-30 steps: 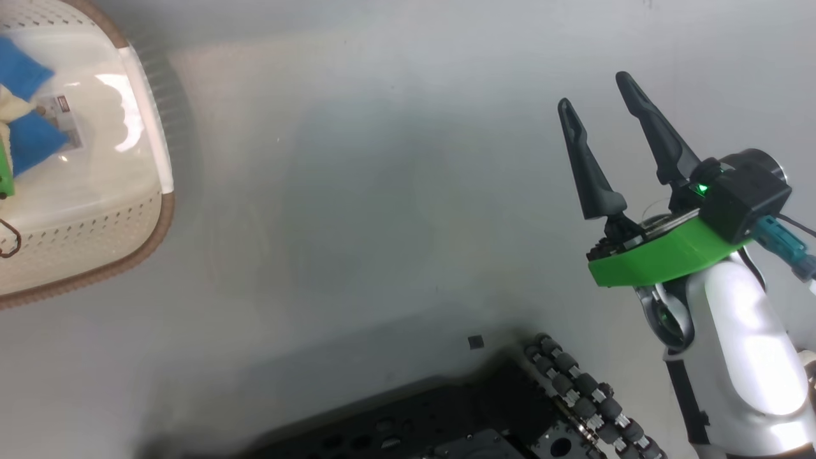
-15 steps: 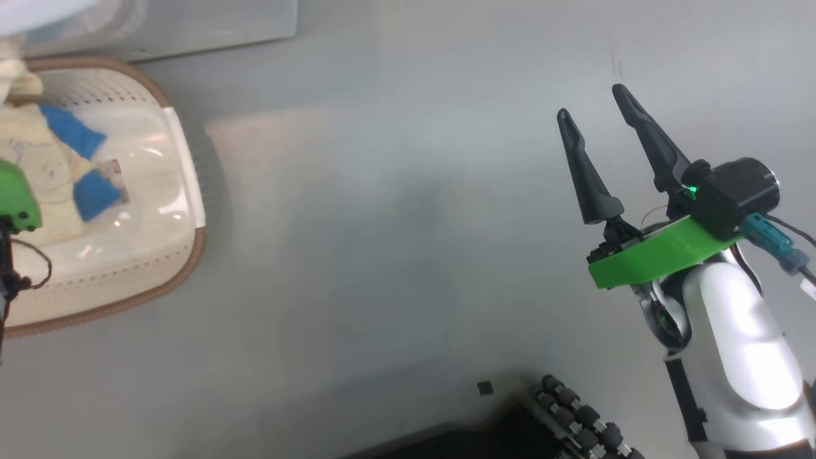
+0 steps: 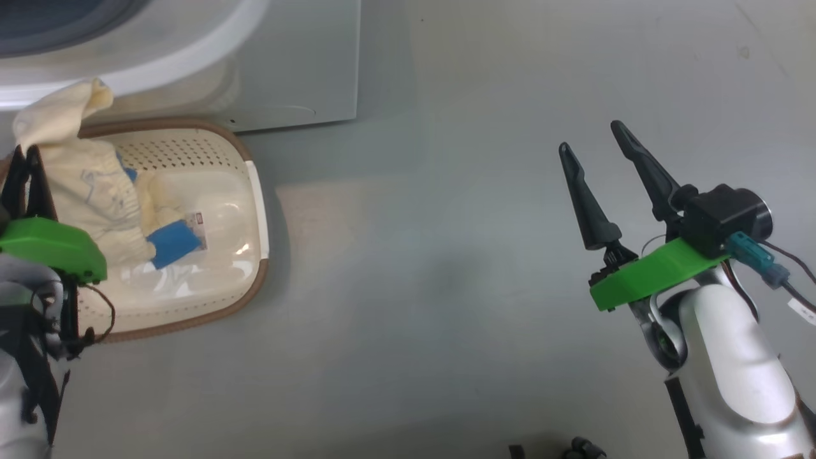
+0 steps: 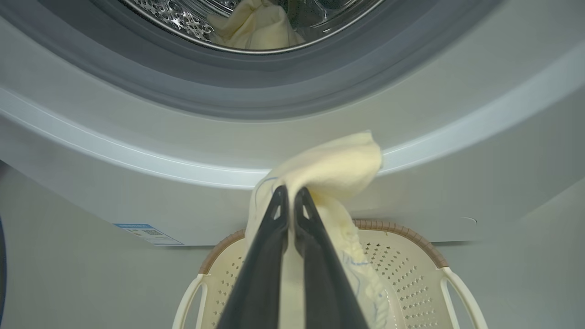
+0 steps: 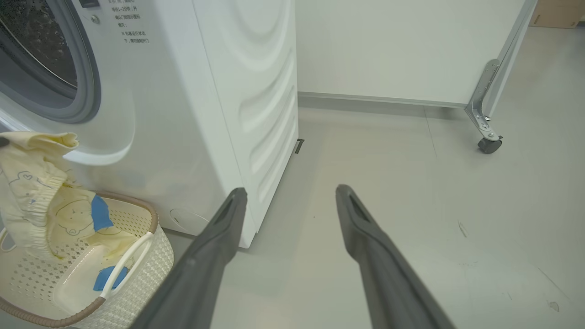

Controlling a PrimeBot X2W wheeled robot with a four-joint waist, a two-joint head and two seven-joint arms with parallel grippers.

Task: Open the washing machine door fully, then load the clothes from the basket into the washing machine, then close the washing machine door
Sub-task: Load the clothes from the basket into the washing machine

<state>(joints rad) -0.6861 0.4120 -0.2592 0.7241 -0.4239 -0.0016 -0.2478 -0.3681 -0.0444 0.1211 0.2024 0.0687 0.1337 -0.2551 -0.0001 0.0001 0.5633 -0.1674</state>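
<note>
We held one of the clothes point(image 4: 340, 167) pinched in our left gripper point(image 4: 289, 194), above the basket point(image 4: 402, 269). The washing machine point(image 4: 411, 132) drum point(image 4: 164, 13) lay ahead and above its tips; our right gripper point(image 3: 591, 136) gaped empty.

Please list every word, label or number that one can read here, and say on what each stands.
No text here can be read with certainty.
On the washing machine front, the printed lines: too small to read.
Low on that front, the blue sticker: blurred.
In the basket bottom, the label: too small to read.
</note>
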